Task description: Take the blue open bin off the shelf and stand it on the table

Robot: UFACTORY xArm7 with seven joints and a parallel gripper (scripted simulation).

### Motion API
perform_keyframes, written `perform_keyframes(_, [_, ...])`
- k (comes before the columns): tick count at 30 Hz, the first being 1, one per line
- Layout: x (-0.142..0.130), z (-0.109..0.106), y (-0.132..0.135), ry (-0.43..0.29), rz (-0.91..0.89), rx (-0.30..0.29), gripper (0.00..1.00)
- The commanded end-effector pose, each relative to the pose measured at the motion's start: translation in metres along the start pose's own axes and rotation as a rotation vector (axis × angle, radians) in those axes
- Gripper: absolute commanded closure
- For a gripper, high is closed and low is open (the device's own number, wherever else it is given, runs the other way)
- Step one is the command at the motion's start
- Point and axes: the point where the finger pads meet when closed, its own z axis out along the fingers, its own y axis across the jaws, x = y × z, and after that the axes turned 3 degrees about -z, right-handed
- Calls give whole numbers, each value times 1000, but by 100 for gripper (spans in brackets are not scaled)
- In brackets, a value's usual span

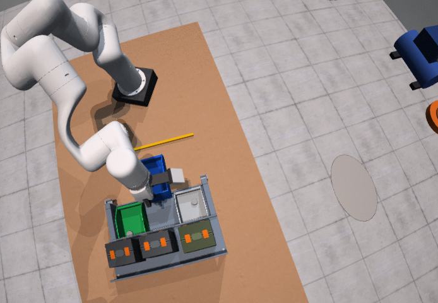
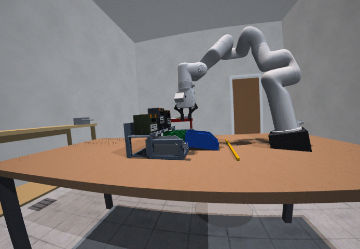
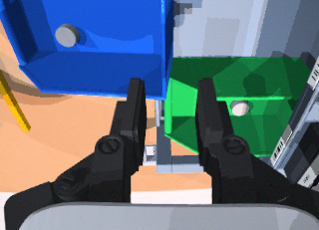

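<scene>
- Hovering above the back edge of the blue bin, your fingers stand partway open, with nothing between them.
- You have the blue bin on the worktop, in front of the shelf, base down; it looks flat, but you can't tell whether its back end touches the shelf.
- In the wrist view you can see two round grey parts in it, one cut off by the frame.
- Your green bin and pale bin are on the shelf, either side of a gap, each with a round part inside.
- Above and behind them you have two black boxes and an olive box.
- Your yellow stick lies between the blue bin and the arm's base, apart from the bin.
</scene>
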Motion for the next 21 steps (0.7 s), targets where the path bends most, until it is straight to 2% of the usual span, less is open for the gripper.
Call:
perform_keyframes(1, [0, 3, 5, 3, -1, 27, 67])
perform_keyframes(3, [0, 3, 5, 3, -1, 27, 67])
perform_keyframes(4, [0, 1, 6, 1, -1, 9, 67])
perform_keyframes(8, [0, 2, 14, 2, -1, 27, 67])
perform_keyframes(21, [0, 2, 12, 3, -1, 24, 67])
